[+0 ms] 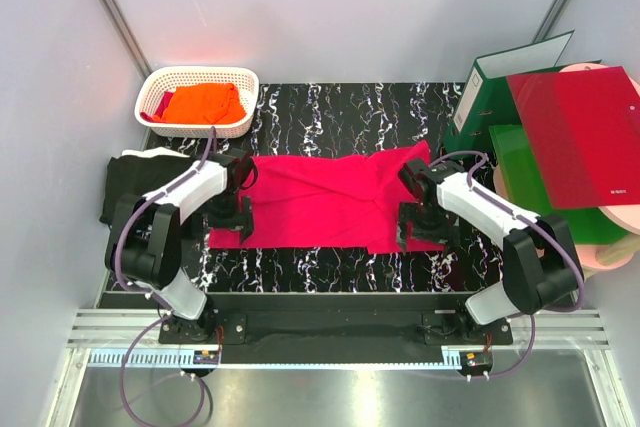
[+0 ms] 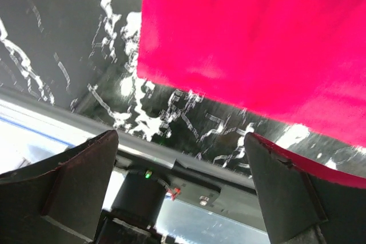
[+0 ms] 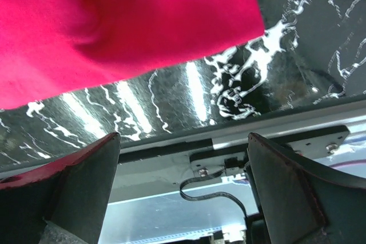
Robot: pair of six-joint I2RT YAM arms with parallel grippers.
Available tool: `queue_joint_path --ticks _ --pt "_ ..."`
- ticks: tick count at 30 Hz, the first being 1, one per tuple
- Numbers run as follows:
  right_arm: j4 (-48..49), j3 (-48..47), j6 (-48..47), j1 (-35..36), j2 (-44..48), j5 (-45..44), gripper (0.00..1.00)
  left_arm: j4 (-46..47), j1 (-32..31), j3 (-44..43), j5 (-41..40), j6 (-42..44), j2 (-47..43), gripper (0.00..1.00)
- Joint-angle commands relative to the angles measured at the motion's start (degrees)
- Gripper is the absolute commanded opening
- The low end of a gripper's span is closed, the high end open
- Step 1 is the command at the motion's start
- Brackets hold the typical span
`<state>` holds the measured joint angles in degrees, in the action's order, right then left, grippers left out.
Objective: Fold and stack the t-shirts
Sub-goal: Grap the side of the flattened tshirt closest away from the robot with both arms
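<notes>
A crimson-pink t-shirt (image 1: 320, 197) lies spread flat across the middle of the black marbled table (image 1: 330, 107). My left gripper (image 1: 232, 219) hovers over its near left corner, jaws wide open and empty. In the left wrist view the pink cloth (image 2: 257, 44) fills the upper right, beyond the left gripper (image 2: 182, 158). My right gripper (image 1: 412, 227) is open over the shirt's near right corner. The right wrist view has the shirt's hem (image 3: 114, 21) above the right gripper (image 3: 183, 164), which holds nothing. An orange t-shirt (image 1: 205, 102) sits in the basket. A black t-shirt (image 1: 128, 182) lies at the left edge.
A white lattice basket (image 1: 250, 97) stands at the back left corner. On the right are green binders (image 1: 500, 87), a glossy red folder (image 1: 585, 137) and a pale pink round item (image 1: 615, 247). The table's near edge and the arm bases lie just below the shirt.
</notes>
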<state>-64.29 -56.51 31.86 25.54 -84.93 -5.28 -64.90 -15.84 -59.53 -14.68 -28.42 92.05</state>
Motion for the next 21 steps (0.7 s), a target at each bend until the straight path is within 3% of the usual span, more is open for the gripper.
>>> queue_joint_path --ticks 1,6,9,10,11,12,13,21 --pt "4.4 -0.9 2.6 -0.1 -3.5 -0.2 1.0 7.1 1.2 -0.5 1.5 -0.5 3.9 0.99" --pt "7.1 -3.1 2.9 -0.1 -13.7 -0.3 1.0 9.6 1.8 -3.0 1.3 -0.1 12.0 0.97" --pt "8.7 -6.1 2.0 -0.1 -18.4 -1.1 0.97 11.5 1.8 -3.7 1.1 0.3 14.8 0.77" --pt "9.1 -6.8 0.9 -0.1 -19.4 -0.9 0.88 11.7 1.8 -4.0 0.7 0.7 15.7 0.54" --pt "9.1 -7.6 0.5 -0.1 -20.2 -0.7 0.39 11.6 1.9 -4.3 0.7 0.9 17.0 0.3" --pt "9.0 -8.8 0.3 -0.1 -21.1 -0.4 0.08 11.4 1.9 -4.6 0.8 1.4 17.4 0.1" --pt "8.7 -9.4 -0.1 -0.1 -21.4 0.3 0.0 10.8 2.0 -4.7 1.4 1.6 17.3 0.0" --pt "3.7 -15.0 -4.0 -0.1 -18.5 9.4 0.0 3.7 2.6 -7.3 1.4 3.5 8.2 0.0"
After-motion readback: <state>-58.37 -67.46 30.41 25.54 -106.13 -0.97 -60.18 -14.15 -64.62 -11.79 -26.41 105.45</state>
